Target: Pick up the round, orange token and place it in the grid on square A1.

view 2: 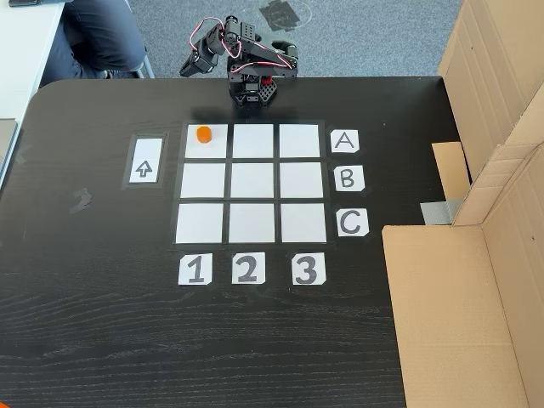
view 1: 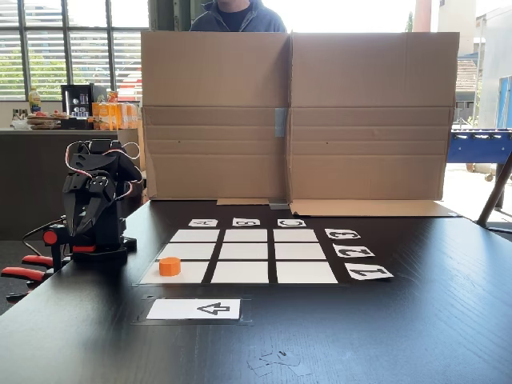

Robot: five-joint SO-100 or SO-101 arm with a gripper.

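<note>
The orange token [view 1: 170, 266] [view 2: 202, 133] stands upright on square A1 [view 1: 192, 274] [view 2: 214, 149], the corner of the grid [view 1: 246, 251] [view 2: 252, 180] in line with the "A" and "1" cards, close to that square's outer corner nearest the arm. The black arm sits folded on its base just beyond the grid's A row. Its gripper [view 1: 75, 226] [view 2: 190, 65] hangs beside the base, well clear of the token, with the fingers looking closed together and nothing between them.
A white card with a black arrow [view 1: 194, 309] [view 2: 146, 159] lies beside the grid's column 1. A tall cardboard screen [view 1: 296, 120] [view 2: 476, 255] walls off the table side past column 3. Red-handled clamps [view 1: 24, 268] hold the arm's base. A person [view 1: 238, 16] [view 2: 93, 38] is nearby.
</note>
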